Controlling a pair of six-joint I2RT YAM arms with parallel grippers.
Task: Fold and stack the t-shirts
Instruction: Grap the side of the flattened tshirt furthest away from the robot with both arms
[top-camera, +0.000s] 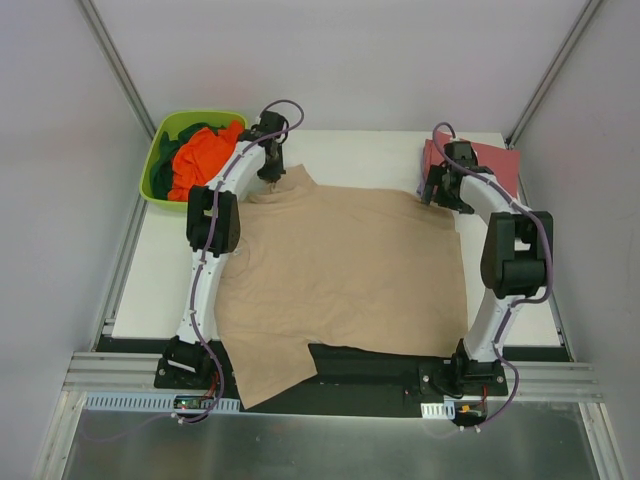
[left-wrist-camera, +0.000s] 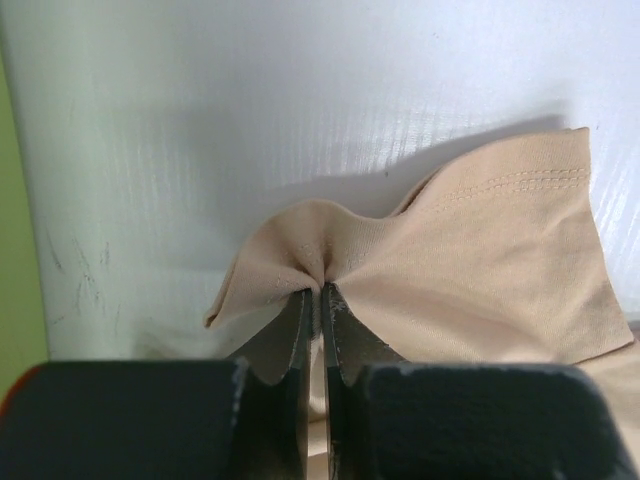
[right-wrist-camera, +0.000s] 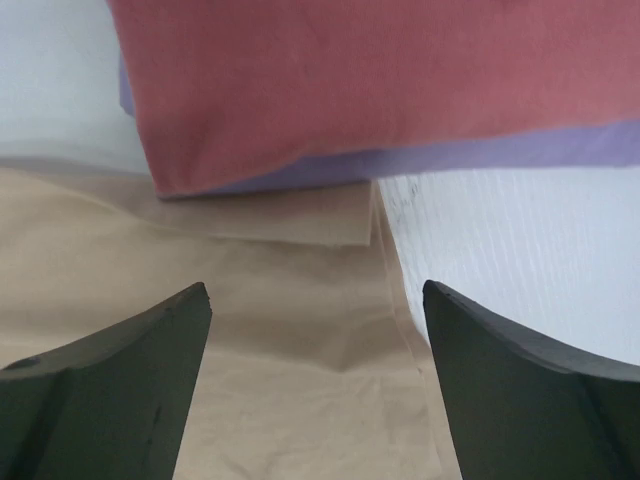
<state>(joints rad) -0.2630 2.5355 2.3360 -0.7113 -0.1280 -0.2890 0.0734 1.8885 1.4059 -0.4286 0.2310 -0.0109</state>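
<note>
on the white table (top-camera: 370, 150) the tan shirt (top-camera: 340, 270) lies spread flat, one part hanging over the near edge. the first fold seems in hand. the left gripper (left-wrist-camera: 320, 292) pinches its far edge, jaws pressed together. the right gripper (right-wrist-camera: 315, 295), jaws spread, hovers over the other far corner beside the folded red shirt (right-wrist-camera: 380, 80), and should next descend and grip.

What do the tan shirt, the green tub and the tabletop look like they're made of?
Tan shirt: soft matte knit cloth, probably cotton; it puckers in folds and shows a stitched hem. Tub: likely plastic, by its smooth, even lime rim. Tabletop: white, slightly glossy, finely ribbed, perhaps vinyl or laminate.
</note>
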